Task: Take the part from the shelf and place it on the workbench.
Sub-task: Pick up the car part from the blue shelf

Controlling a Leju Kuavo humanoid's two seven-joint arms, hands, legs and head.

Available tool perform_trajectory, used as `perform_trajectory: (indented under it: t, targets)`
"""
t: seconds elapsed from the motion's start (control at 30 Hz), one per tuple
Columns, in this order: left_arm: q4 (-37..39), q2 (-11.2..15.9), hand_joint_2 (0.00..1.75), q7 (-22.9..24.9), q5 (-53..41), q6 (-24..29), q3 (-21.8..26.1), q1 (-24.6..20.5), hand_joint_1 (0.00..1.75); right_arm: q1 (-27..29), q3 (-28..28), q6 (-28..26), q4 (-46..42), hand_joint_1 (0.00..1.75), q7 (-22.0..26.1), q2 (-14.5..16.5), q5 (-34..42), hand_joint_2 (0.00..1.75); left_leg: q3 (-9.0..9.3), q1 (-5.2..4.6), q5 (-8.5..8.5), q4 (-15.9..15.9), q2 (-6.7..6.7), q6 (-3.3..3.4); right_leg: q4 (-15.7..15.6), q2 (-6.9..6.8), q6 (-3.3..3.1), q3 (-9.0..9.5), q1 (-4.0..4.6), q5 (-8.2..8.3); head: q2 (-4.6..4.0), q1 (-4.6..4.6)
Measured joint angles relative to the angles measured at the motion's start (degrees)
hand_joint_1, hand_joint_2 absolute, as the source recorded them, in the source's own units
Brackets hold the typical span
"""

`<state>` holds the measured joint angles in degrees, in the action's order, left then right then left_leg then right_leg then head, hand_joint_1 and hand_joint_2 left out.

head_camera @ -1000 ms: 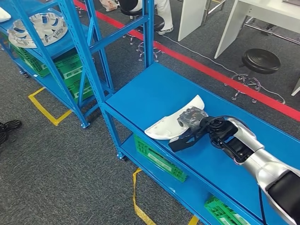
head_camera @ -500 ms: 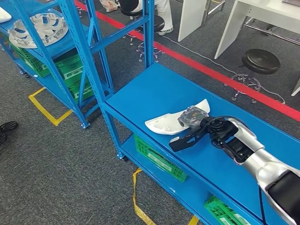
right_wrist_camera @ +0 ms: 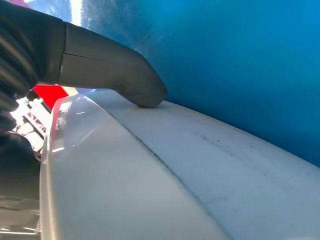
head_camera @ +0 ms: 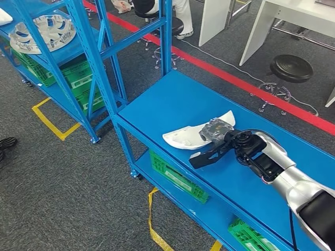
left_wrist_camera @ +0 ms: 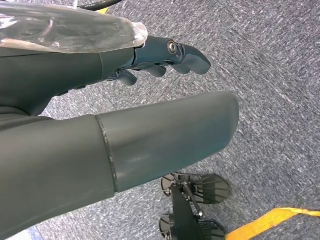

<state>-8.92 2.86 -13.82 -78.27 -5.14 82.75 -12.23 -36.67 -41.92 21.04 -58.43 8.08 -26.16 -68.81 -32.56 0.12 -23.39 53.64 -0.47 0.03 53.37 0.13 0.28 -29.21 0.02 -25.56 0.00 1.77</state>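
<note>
Right hand (head_camera: 215, 140) grips the white part (head_camera: 189, 137) on the blue shelf (head_camera: 174, 102), mid-frame; left hand (left_wrist_camera: 166, 55) holds nothing, fingers spread.

White curved part (head_camera: 189, 136), lying on blue shelf (head_camera: 166, 104)

A black stool (head_camera: 291, 68) stands on grey carpet beyond the right hand, past a red floor line (head_camera: 253, 86), and green crates (head_camera: 178, 177) sit on the blue shelf's lower level.
</note>
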Motion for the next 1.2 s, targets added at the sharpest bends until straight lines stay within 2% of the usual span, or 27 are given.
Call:
perform_trajectory:
  t: [0.2, 0.53, 0.67, 0.97, 1.13, 1.2]
  targets:
    - [0.0, 0.0, 0.0, -2.0, 0.1, 0.3, 0.0, 0.0, 0.0, 0.0, 2.9, -1.6, -0.8, 1.75, -0.9, 0.3, 8.9, 1.75, -0.03, -0.02, 0.0, 0.0, -0.01, 0.0, 0.0, -0.01, 0.01, 0.03, 0.0, 0.01, 0.0, 0.03]
    - [0.0, 0.0, 0.0, -2.9, 0.1, -0.2, 0.0, 0.1, 0.0, -4.2, 12.0, -3.6, -6.5, 1.75, -5.3, 2.2, 38.8, 1.75, -0.06, -0.03, 0.0, 0.0, -0.02, 0.0, 0.0, -0.01, 0.01, -0.01, 0.0, 0.01, 0.0, 0.01]
    - [0.0, -0.2, 0.0, -2.9, 0.1, 0.1, 0.0, 0.2, 0.0, -6.4, 14.5, -4.8, -8.7, 1.75, -7.3, 2.8, 48.5, 1.75, -0.06, -0.02, 0.0, 0.0, -0.03, 0.0, 0.0, -0.02, 0.01, -0.02, 0.0, 0.0, 0.0, -0.01]
    - [0.0, -0.6, 0.0, -3.2, 0.4, 0.4, 0.0, 0.3, 0.0, -9.3, 18.2, -8.0, -12.4, 1.75, -8.3, 4.4, 60.8, 1.75, -0.09, -0.03, 0.0, 0.0, -0.03, 0.0, 0.0, -0.03, 0.01, -0.02, 0.0, 0.0, 0.0, 0.02]
    - [0.0, -0.7, 0.0, -3.4, 0.5, 0.6, 0.0, 0.4, 0.0, -11.2, 19.6, -10.3, -13.9, 1.75, -9.3, 5.4, 70.7, 1.75, -0.09, -0.03, 0.0, 0.0, -0.03, 0.0, 0.0, -0.03, 0.01, -0.03, 0.0, 0.0, 0.0, 0.0]
    - [0.0, -0.8, 0.0, -3.4, 0.5, 0.6, 0.0, 0.4, 0.0, -11.7, 19.8, -10.6, -14.4, 1.75, -9.5, 5.7, 71.9, 1.75, -0.09, -0.02, 0.0, 0.0, -0.03, 0.0, 0.0, -0.02, 0.01, -0.03, 0.0, 0.0, 0.0, 0.0]
